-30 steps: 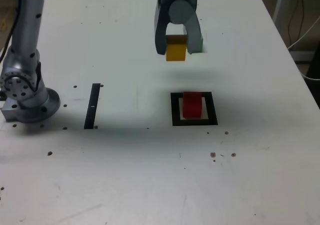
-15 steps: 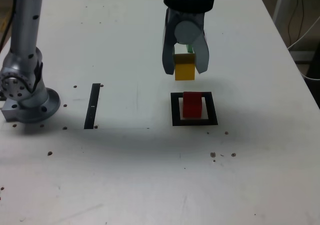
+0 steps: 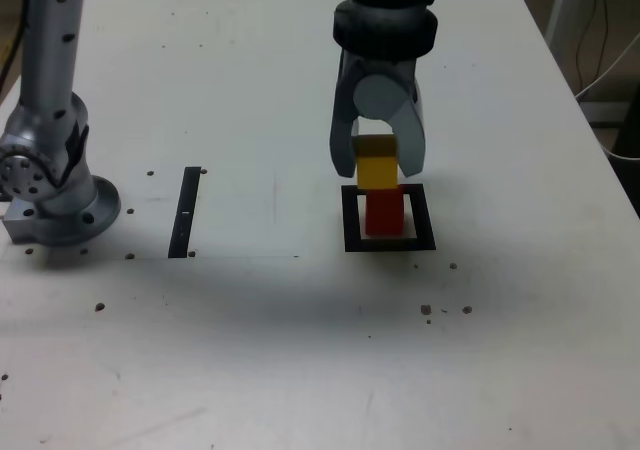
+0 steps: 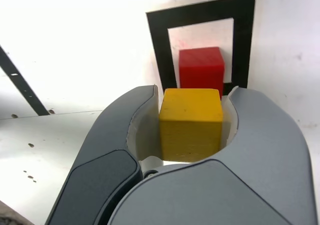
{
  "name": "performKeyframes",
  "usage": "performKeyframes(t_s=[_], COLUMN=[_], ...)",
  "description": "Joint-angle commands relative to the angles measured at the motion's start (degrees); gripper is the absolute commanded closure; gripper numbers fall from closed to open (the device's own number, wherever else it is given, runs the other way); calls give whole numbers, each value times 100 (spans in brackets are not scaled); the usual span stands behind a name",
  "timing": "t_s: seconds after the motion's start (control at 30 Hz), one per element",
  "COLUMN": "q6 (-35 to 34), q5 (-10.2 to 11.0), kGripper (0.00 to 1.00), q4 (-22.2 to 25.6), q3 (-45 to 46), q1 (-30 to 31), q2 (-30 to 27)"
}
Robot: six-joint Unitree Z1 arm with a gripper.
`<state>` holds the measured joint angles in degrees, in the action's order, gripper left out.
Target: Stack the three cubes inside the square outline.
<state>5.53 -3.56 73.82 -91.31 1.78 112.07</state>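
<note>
My gripper [image 3: 377,169] is shut on the yellow cube [image 3: 377,171] and hangs just above the red cube [image 3: 383,213]. That red cube sits inside the black square outline [image 3: 349,219] with its pale centre. In the wrist view the yellow cube [image 4: 191,123] fills the gap between the grey fingers [image 4: 115,135], with the red cube [image 4: 201,71] and the square outline [image 4: 157,50] beyond it. Whether the yellow cube touches the red one I cannot tell. The green cube is hidden behind the gripper.
The arm's grey base [image 3: 50,185] stands at the exterior view's left. A narrow black strip [image 3: 185,212] lies between the base and the outline. Small dark specks dot the white table [image 3: 300,350], whose right edge [image 3: 585,130] is close by.
The gripper has carried the yellow cube toward the camera and down, from behind the outline to just over the red cube. The green cube, seen earlier behind the gripper, is now covered.
</note>
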Motion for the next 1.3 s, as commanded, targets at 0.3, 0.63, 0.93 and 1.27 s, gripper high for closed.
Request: performKeyframes(t_s=[0.3,0.63,0.93,1.27], q6=[-18,-17,-14,21], q5=[10,23,25,-11], kGripper=[69,69,58,19], q4=[-112,-187,-272,-352], q3=[8,6,72,237], q1=[51,50,12,-71], q2=[239,316,363,376])
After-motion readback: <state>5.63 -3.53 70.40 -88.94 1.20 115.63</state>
